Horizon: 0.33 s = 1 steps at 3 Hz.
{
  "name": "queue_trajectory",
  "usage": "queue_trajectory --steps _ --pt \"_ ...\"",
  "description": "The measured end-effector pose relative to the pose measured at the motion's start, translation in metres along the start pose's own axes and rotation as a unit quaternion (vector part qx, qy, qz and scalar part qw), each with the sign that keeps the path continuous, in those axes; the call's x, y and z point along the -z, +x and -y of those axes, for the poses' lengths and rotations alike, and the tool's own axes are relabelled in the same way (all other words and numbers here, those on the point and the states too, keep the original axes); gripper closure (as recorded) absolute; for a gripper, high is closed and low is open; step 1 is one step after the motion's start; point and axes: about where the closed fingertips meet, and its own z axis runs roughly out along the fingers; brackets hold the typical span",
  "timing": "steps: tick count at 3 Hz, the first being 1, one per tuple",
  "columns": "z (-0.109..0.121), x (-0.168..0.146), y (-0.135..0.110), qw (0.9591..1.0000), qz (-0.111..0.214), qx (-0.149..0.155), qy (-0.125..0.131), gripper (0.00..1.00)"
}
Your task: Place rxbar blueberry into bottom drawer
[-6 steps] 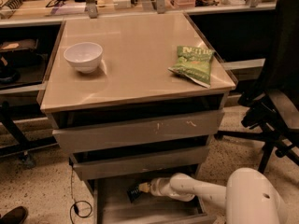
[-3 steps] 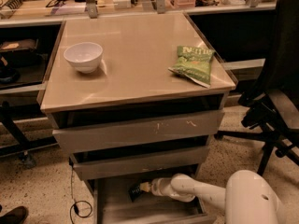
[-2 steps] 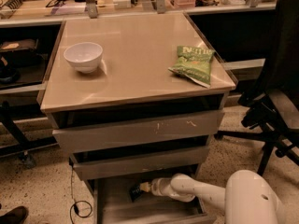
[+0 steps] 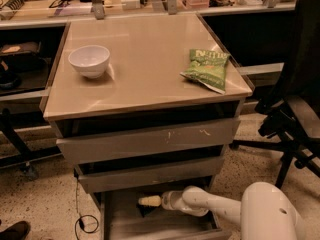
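Note:
The bottom drawer (image 4: pixel 150 227) of the grey-beige cabinet is pulled open, and its flat floor shows. My gripper (image 4: pixel 148 201) reaches into it from the right on a white arm (image 4: pixel 215 206), low over the drawer's back left part. A small dark flat shape, the rxbar blueberry (image 4: pixel 145 210), lies right under the gripper tip, partly hidden in shadow. I cannot tell whether the open gripper touches it.
The two upper drawers (image 4: pixel 150 141) are partly open. On the cabinet top stand a white bowl (image 4: pixel 89 60) at the left and a green chip bag (image 4: pixel 206 69) at the right. A black office chair (image 4: pixel 295 109) stands close on the right. A cable (image 4: pixel 82 220) lies on the floor at the left.

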Motion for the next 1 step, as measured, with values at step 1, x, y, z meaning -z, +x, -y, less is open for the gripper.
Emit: queue_trajectory --steps 1 --pt "0.0 0.0 0.0 1.0 0.0 0.0 0.0 0.0"
